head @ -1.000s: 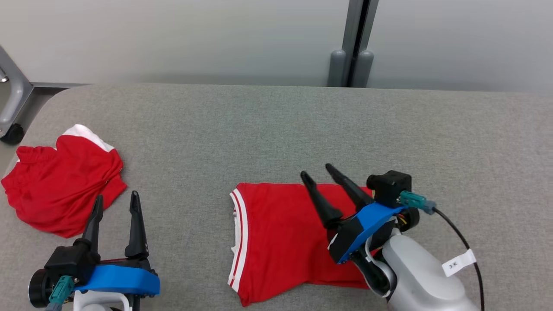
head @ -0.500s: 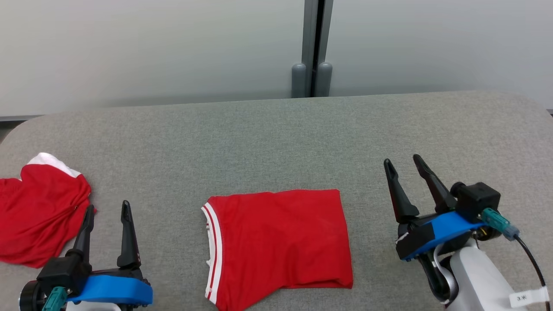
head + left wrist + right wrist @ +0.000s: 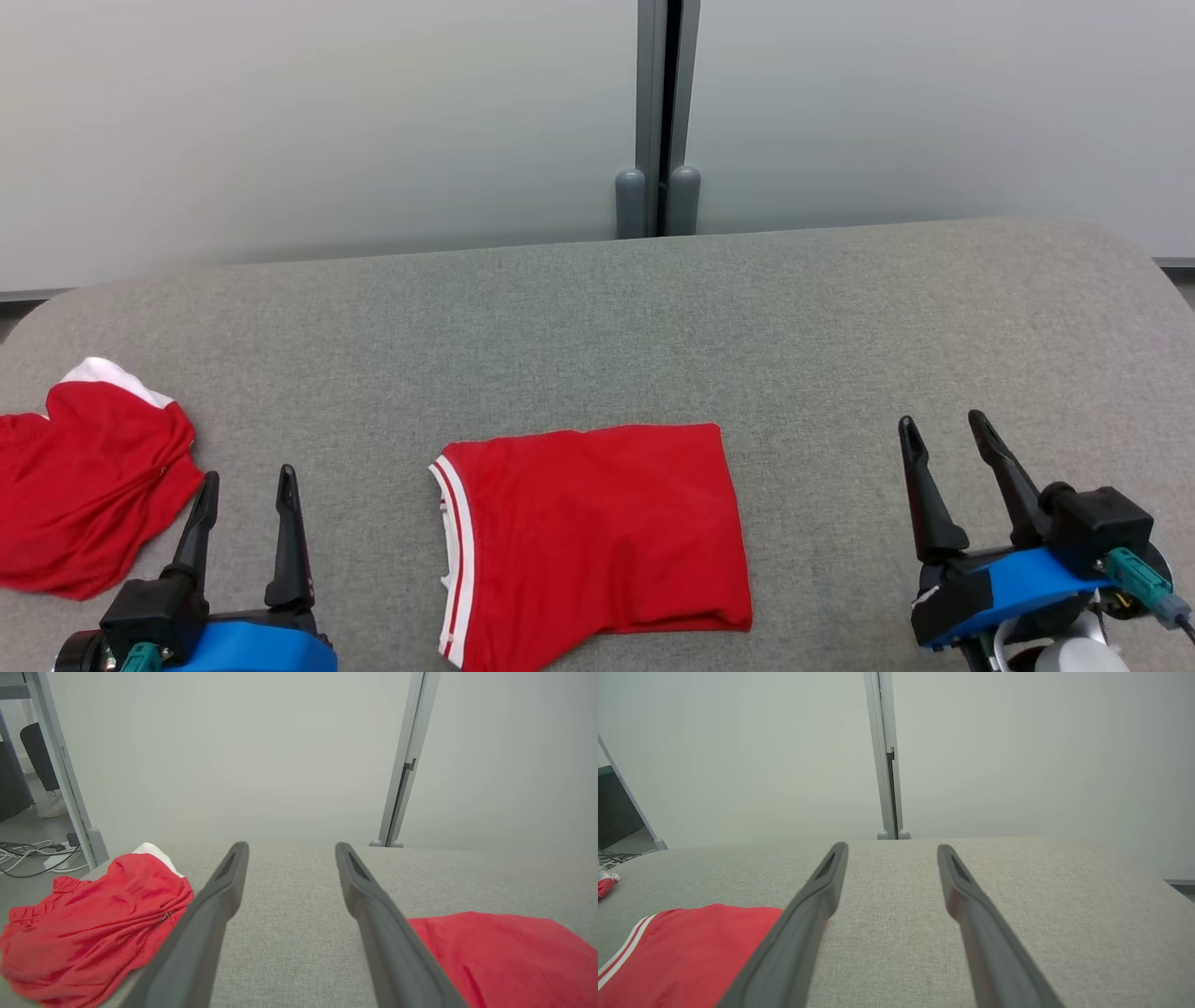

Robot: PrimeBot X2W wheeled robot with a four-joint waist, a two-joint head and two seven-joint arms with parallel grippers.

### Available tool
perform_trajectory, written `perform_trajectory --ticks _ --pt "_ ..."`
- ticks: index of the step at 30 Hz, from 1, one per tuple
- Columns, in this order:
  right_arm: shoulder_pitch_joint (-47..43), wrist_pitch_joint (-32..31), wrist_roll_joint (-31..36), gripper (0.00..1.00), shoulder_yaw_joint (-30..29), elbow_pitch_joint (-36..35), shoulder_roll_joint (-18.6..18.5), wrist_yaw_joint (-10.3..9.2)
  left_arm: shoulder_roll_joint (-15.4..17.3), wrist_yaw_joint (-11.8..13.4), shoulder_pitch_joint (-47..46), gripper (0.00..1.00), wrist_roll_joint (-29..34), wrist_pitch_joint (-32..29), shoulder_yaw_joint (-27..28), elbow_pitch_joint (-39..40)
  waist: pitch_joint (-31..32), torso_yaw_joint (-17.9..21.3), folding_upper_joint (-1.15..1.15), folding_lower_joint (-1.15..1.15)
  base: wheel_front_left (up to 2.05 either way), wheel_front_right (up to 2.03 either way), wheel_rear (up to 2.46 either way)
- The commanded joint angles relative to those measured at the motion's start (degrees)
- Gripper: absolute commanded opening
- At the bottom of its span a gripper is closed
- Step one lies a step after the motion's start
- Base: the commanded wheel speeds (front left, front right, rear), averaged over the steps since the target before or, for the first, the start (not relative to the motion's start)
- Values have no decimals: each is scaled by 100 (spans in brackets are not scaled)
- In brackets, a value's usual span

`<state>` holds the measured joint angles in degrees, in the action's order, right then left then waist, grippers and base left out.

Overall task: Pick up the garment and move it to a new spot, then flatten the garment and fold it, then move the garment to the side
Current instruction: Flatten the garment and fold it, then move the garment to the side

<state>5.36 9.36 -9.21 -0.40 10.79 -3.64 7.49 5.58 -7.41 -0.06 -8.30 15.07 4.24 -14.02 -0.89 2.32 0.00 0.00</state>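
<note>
A red garment (image 3: pixel 597 532) with white-striped trim lies folded flat in a neat rectangle at the middle front of the grey padded table (image 3: pixel 597 327). My right gripper (image 3: pixel 941 420) hovers to its right, apart from it and open, with nothing between the fingers. In the right wrist view the garment (image 3: pixel 691 956) lies left of the open right gripper (image 3: pixel 892 847). My left gripper (image 3: pixel 247 474) is open and empty, left of the folded garment. In the left wrist view the open left gripper (image 3: pixel 290 847) has the garment (image 3: pixel 504 956) at its lower right.
A second red garment with a white patch (image 3: pixel 84 485) lies crumpled at the table's left end, just left of my left gripper, and shows again (image 3: pixel 93 924) at the wrist view's lower left. A grey post (image 3: pixel 658 112) stands against the pale wall behind the table.
My right gripper has come off the folded garment and drawn back to its right, still open. The head camera has shifted, so the whole picture has slid. The left gripper keeps its place.
</note>
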Motion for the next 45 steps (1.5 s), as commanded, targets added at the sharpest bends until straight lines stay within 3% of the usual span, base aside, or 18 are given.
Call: perform_trajectory --ticks 1,12,29,39,45 --pt "-121 -42 48 100 -32 -70 38 1 41 -1 44 100 45 13 -33 4 12 -10 0 0 0 0 0" --pt "-591 -342 59 100 -124 -495 75 1 74 39 145 100 36 13 -97 -31 87 -93 0 0 0 0 0" --pt "-576 -432 54 100 -51 -434 77 1 131 129 150 100 -36 13 -173 -52 102 -109 0 0 0 0 0" --pt "370 -372 -41 100 994 -41 73 1 163 128 -31 100 -109 12 -218 -39 -61 -186 0 0 0 0 0" --pt "932 -569 -85 100 1384 626 68 1 176 113 -120 100 -141 12 -243 -42 -195 -354 0 0 0 0 0"
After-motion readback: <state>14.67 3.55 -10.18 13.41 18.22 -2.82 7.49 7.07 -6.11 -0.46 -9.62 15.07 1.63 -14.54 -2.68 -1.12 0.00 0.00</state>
